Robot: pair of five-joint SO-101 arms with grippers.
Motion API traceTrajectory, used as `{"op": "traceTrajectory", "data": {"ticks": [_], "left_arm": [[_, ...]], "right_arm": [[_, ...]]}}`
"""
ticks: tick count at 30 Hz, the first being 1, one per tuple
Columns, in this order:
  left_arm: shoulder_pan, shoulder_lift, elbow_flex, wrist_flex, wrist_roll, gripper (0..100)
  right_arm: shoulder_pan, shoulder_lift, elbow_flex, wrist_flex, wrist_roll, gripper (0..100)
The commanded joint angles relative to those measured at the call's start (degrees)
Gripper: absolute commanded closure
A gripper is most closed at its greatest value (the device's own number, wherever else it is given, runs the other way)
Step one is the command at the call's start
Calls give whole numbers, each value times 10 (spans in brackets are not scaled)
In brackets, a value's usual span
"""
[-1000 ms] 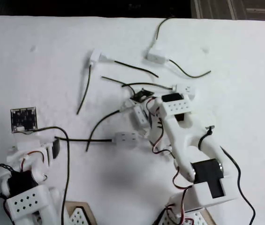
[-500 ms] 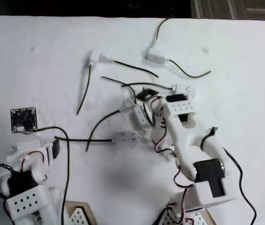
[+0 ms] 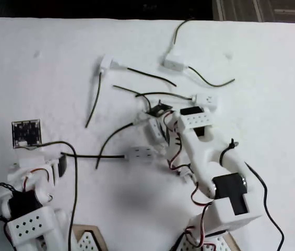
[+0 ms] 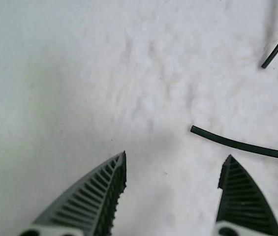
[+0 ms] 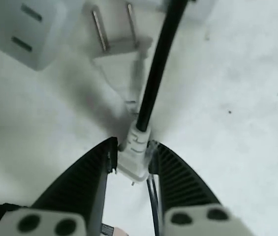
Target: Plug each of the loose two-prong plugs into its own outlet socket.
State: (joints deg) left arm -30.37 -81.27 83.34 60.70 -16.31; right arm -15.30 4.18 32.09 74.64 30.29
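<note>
While the right gripper [image 5: 132,145] clamps a white plug [image 5: 134,164], its cord [image 5: 158,64] running ahead, the slotted outlet socket [image 5: 20,27] lies just beyond, off-axis; the left gripper [image 4: 176,155] gapes empty.

Left hand [image 4: 176,156] gapes, arm folded; right hand [image 5: 133,145] clamped, arm extended.

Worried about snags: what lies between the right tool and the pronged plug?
Right wrist view: the cord end the right tool grips, its black cord crossing the plug.
</note>
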Motion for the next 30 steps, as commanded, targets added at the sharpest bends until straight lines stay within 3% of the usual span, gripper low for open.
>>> {"op": "traceTrajectory", "data": {"ticks": [1, 6, 8, 15, 17, 22, 30], "left_arm": [[-5, -7, -3, -11, -2, 698], [-5, -7, -3, -11, -2, 698], [-5, -7, -3, -11, -2, 698], [-5, -7, -3, -11, -2, 698], [-5, -7, -3, -11, -2, 698], [-5, -7, -3, -11, -2, 698], [-5, -7, -3, -11, -2, 698]], "right_arm": [[-7, -36, -5, 24, -4, 981], [7, -133, -5, 26, 9, 981], [11, -154, -5, 25, 55, 981], [59, -129, -5, -48, 126, 981], [65, -111, -5, -71, 129, 968], [65, -100, -4, -46, 111, 810], [69, -96, -5, -49, 110, 873]]}}
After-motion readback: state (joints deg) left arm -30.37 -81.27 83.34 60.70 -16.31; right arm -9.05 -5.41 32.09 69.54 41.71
